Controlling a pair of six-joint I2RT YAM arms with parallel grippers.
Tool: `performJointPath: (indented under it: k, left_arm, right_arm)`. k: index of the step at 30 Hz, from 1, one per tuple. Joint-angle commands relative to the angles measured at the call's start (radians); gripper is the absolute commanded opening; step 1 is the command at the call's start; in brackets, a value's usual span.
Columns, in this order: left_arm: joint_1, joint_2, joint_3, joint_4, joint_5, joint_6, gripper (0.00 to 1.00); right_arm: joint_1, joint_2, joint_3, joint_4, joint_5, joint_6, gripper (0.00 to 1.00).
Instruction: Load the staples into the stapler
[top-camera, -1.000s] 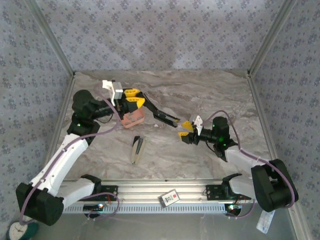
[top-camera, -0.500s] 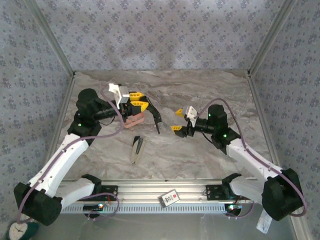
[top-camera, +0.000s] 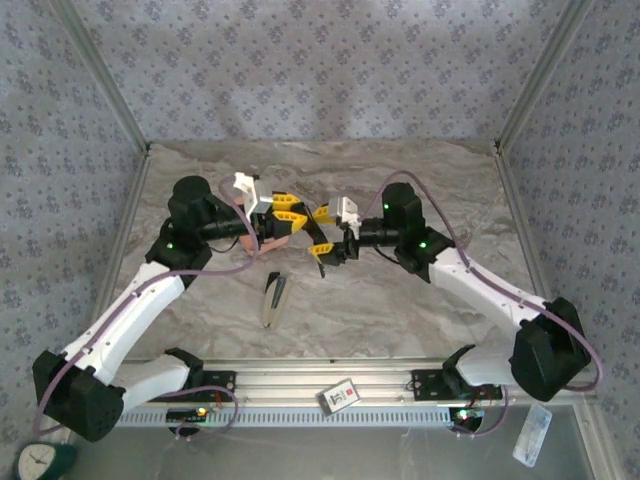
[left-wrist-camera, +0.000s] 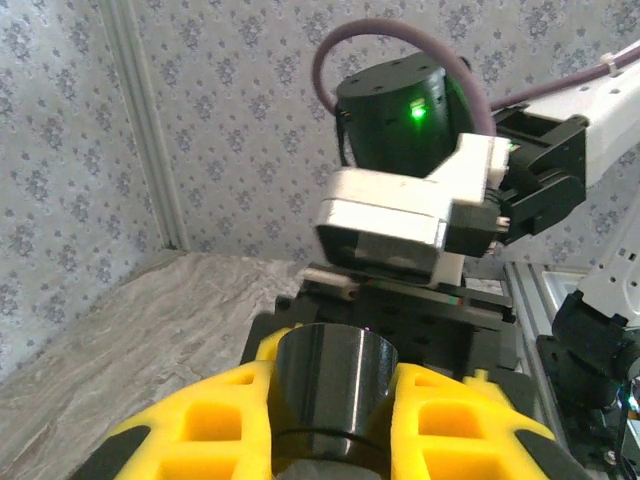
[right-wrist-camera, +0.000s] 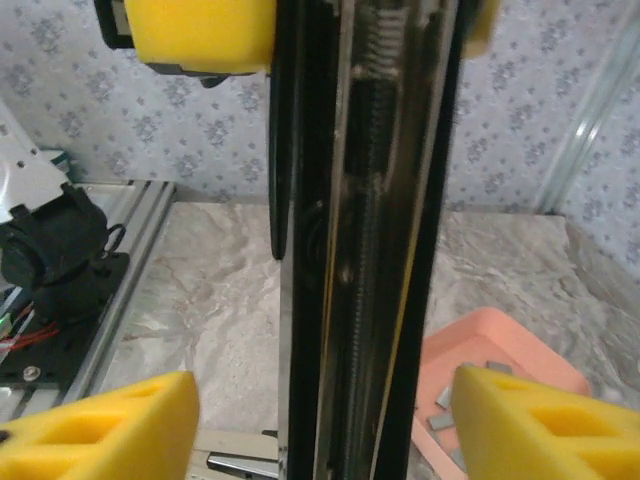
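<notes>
Black and shiny, the stapler (right-wrist-camera: 365, 250) stands up tall in my right wrist view. It is open, so I see its long groove and the thin curly spring inside.

One second back it points out flat toward 4 o'clock, and my right pincer (right-wrist-camera: 325, 420) waits well apart, near its far tip. Now the right arm has swung over toward 9 o'clock, and the two pincers meet near the middle of the table. The stapler is tipped up between them.

My left pincer (top-camera: 283, 212) is clamped tight on the stapler's back end. In the left wrist view its chunky yellow fingers (left-wrist-camera: 200, 430) hug a round black part.

My right pincer has its yellow fingers spread apart, one on each side of the stapler. It carries nothing. I cannot tell if one finger brushes the metal.

The staples (right-wrist-camera: 440, 405) are small flat grey bits. They lie in the smooth pink-orange tray (right-wrist-camera: 470, 345), at 4 o'clock from the stapler in the right wrist view.

I think this means the groove is ready but no strip is in it yet. The right pincer needs to take the stapler, so the left one can go and fetch a strip.

The table (top-camera: 400, 300) looks like swirly grey-brown stone. A long thin dark and pale thing (top-camera: 273, 298) lies at 7 o'clock from the pincers.
</notes>
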Motion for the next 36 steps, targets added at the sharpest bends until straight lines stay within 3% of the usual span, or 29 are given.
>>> performJointPath:
  k: [1,3,4,6,8,11,14,19,24,36]
  left_arm:
    - [-0.006,-0.012,0.031,0.086,0.033,0.007,0.0]
    - [-0.007,-0.013,0.025,0.085,0.0,0.004,0.05]
    - [-0.007,-0.017,0.02,0.079,-0.029,0.005,0.12]
    - [-0.007,-0.025,0.01,0.061,-0.093,0.008,0.32]
    - [-0.007,-0.036,-0.004,0.042,-0.183,0.004,0.57]
    - [-0.007,-0.052,-0.037,0.025,-0.32,-0.021,0.75]
    - [-0.007,-0.067,-0.074,0.005,-0.457,-0.05,0.79]
    - [-0.006,-0.082,-0.12,-0.092,-0.627,-0.153,0.8]
    - [-0.01,-0.098,-0.136,-0.31,-0.776,-0.32,0.78]
    - [-0.028,-0.211,-0.31,-0.571,-0.882,-0.521,0.75]
  right_arm:
    - [0.006,0.043,0.055,0.024,-0.093,0.078,0.4]
    - [0.0,0.05,0.059,0.026,-0.088,0.116,0.1]
    - [-0.005,0.047,0.055,0.023,-0.07,0.143,0.0]
    - [-0.012,0.035,0.044,0.011,-0.013,0.193,0.0]
    - [-0.011,0.011,0.042,-0.068,0.139,0.26,0.0]
    - [-0.007,-0.023,0.055,-0.22,0.372,0.354,0.0]
    - [-0.007,-0.038,0.084,-0.381,0.624,0.506,0.0]
    - [-0.008,0.053,0.198,-0.67,0.847,0.697,0.0]
    - [-0.025,0.194,0.298,-0.811,0.922,0.77,0.0]
    - [-0.109,0.618,0.586,-0.943,0.97,0.768,0.0]
